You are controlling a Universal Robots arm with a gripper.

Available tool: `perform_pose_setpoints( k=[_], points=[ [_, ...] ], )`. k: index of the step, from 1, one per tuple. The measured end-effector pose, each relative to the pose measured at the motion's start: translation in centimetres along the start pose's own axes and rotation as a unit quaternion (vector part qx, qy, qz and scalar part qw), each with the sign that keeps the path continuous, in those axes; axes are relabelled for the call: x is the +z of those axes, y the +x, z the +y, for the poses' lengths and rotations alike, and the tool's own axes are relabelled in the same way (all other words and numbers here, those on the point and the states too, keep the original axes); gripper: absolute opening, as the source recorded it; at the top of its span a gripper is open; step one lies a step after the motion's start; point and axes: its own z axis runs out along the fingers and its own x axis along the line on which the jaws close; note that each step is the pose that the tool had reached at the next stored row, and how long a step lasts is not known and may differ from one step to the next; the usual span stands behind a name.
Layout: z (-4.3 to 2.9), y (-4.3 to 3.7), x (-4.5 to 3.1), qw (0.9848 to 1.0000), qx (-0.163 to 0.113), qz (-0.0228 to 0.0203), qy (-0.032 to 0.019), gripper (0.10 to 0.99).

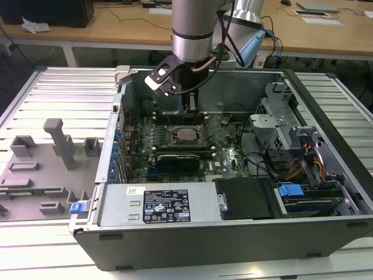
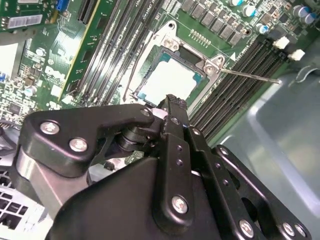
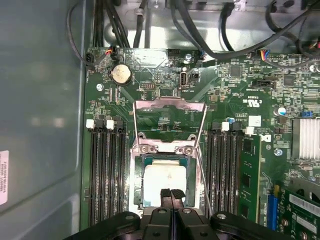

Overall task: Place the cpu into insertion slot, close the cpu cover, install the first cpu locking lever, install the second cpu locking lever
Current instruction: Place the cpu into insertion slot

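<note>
cpu (image 3: 162, 177) in insertion slot (image 3: 136, 180), cover (image 3: 170, 105) seemingly open; slatted table (image 1: 52, 87), desks (image 1: 116, 26) behind

A counter (image 1: 58, 87) of ribbed silver metal slats is seen in the exterior view, and bright light is reflected from its nearest slats. Grey plastic holders (image 1: 58, 146) are set on it toward the exterior view's left. Behind it a long wooden desk (image 1: 116, 29) with white legs is placed. A dark box (image 1: 52, 10), a crumpled white sheet (image 1: 34, 25) and flat papers (image 1: 320, 18) are laid on it. A dark floor (image 1: 17, 64) is glimpsed beneath.
</note>
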Motion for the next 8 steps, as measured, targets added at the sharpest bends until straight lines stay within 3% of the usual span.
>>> perform_pose_setpoints(
  k=[2,8],
  points=[
    [0.01,0.01,-0.32,1.0000,0.002,-0.0001,0.0000,0.106],
    [0.01,0.01,-0.32,1.0000,0.002,-0.0001,0.0000,0.106]
  ],
)
